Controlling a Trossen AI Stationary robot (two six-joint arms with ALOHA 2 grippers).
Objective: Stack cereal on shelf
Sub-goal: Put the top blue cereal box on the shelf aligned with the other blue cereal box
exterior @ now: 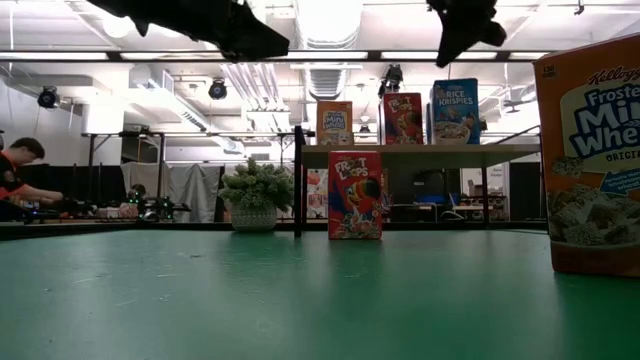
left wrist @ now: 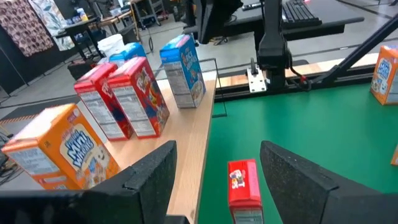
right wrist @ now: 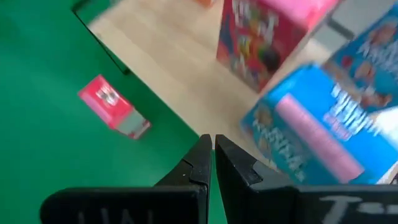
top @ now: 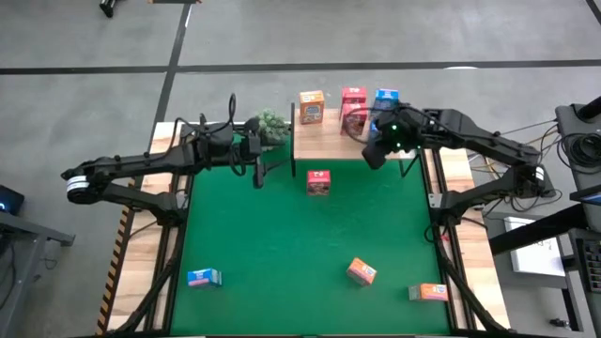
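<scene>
Now, front of table: corner orange box (top: 429, 292), angled orange box (top: 362, 271) and lone blue box (top: 204, 277), all loose on the green table (top: 254, 235), well apart from each other.
Middle of table: red box (top: 318, 181), standing up, just in front of the shelf (top: 324, 141) but not on it.
Left gripper (top: 258, 169): fingers partly open, holding nothing, hanging just beside the red box, near the shelf's front corner.
Right gripper (top: 374, 155): fingers pressed together, holding nothing, over the shelf's front edge, near the blue shelf box (left wrist: 183, 71).
Plant (top: 272, 125): small, green and bushy, in a little pot, beside the shelf's left end.
On the shelf: orange shelf box (top: 312, 106), front red shelf box (left wrist: 140, 99), back red shelf box (left wrist: 102, 109), the blue shelf box and one more blue box (left wrist: 127, 53) behind, all standing up.
Still to do, by the look of it: four boxes left on the table.
How a box will handle: likely light and a bit hollow, so easy to lift, easy to tip over and easy to crush.
Where to hold: probably across the two wide flat sides, near the middle, with a soft squeeze.
Box look: thin smooth card, sharp corners, bright printed fronts, maybe a little slippery.
Shelf look: pale plain wood, flat and hard, with thin black metal at the sides.
Table look: green, smooth and slightly shiny.
</scene>
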